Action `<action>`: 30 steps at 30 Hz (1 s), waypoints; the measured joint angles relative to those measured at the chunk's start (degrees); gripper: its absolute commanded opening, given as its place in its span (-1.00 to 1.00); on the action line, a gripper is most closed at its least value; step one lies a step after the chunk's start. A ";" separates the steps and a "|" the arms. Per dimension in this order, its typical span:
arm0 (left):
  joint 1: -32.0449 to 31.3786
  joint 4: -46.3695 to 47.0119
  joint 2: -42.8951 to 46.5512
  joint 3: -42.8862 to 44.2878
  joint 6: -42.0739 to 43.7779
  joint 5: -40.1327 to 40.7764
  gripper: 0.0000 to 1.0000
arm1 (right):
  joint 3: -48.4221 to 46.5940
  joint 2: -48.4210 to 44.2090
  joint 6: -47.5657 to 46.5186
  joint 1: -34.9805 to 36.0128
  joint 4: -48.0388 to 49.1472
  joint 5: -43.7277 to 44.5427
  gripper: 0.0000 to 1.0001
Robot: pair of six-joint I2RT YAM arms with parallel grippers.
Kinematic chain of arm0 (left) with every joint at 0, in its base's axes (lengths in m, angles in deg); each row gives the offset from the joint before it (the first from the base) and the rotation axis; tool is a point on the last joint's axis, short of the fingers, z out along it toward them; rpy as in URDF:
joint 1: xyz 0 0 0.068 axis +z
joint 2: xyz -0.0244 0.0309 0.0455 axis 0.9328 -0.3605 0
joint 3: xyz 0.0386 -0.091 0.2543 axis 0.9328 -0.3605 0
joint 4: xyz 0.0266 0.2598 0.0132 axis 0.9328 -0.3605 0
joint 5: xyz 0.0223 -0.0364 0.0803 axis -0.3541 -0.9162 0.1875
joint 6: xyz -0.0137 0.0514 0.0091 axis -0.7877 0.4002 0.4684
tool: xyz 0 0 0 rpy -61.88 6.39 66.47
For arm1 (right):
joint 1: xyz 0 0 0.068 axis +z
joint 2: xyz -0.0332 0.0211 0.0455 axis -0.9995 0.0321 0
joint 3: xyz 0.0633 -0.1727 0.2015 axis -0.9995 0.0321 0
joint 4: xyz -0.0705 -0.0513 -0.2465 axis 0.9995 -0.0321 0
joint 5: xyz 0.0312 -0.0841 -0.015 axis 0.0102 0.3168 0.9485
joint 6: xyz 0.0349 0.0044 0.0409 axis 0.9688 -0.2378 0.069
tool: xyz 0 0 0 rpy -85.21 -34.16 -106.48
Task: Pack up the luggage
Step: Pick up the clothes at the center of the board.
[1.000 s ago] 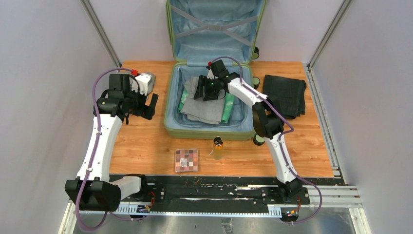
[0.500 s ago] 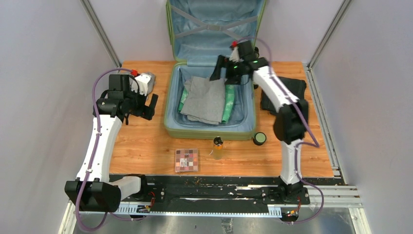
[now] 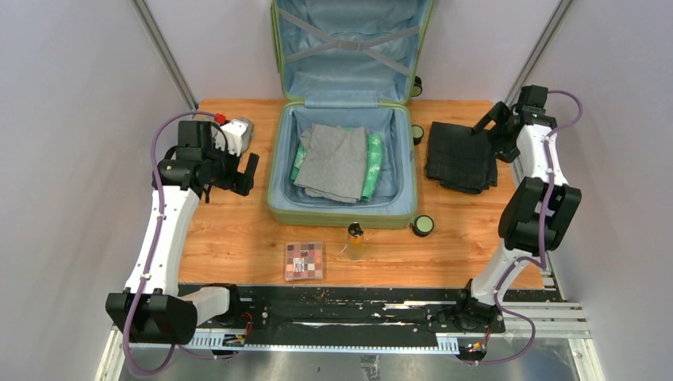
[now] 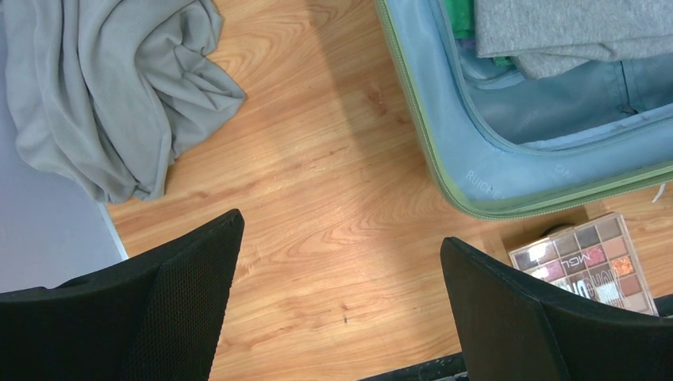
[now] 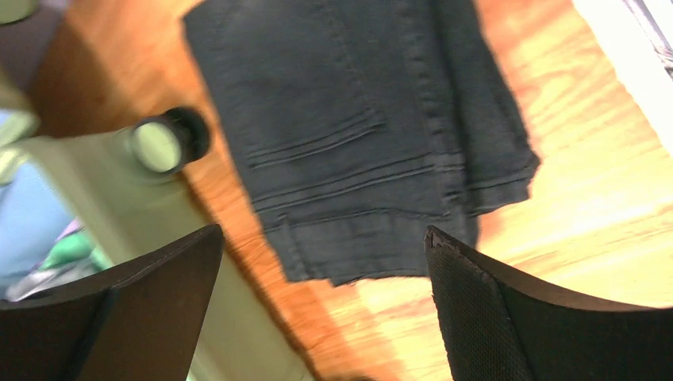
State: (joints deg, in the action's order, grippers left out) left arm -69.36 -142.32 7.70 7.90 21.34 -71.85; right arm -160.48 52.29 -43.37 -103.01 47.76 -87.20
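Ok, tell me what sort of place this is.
Probably a robot lab test cell: plain white panel walls on metal posts, arms bolted to a rail, luggage staged on a wooden table.

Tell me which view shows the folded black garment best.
Right wrist: the black garment fills much of the frame, seams and folded edges visible, though slightly blurred. Top external shows the black garment whole but small, beside the luggage. Left wrist does not show it.

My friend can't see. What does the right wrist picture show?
Folded black jeans lie on a wooden table, seen between the open jaws. At left are a wheel and the green edge of the suitcase.
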 measured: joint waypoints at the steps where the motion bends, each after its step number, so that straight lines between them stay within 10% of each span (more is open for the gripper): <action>1: 0.00 0.00 0.00 0.00 -0.02 -0.09 1.00 | 0.20 1.62 0.00 -1.20 -0.24 0.28 1.00; 21: 0.00 0.00 -1.18 0.00 1.14 -0.39 1.00 | -8.55 23.43 -4.79 -6.49 -3.72 1.49 0.98; 30: 0.00 -0.02 -2.12 0.04 1.09 -0.42 1.00 | -7.93 24.22 -5.79 -6.51 -2.75 -0.20 0.36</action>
State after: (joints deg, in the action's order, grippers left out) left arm -69.36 -142.35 5.58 7.95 22.43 -72.26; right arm -168.42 76.51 -49.17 -109.53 45.01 -87.39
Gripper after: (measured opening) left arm 0.999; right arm 0.822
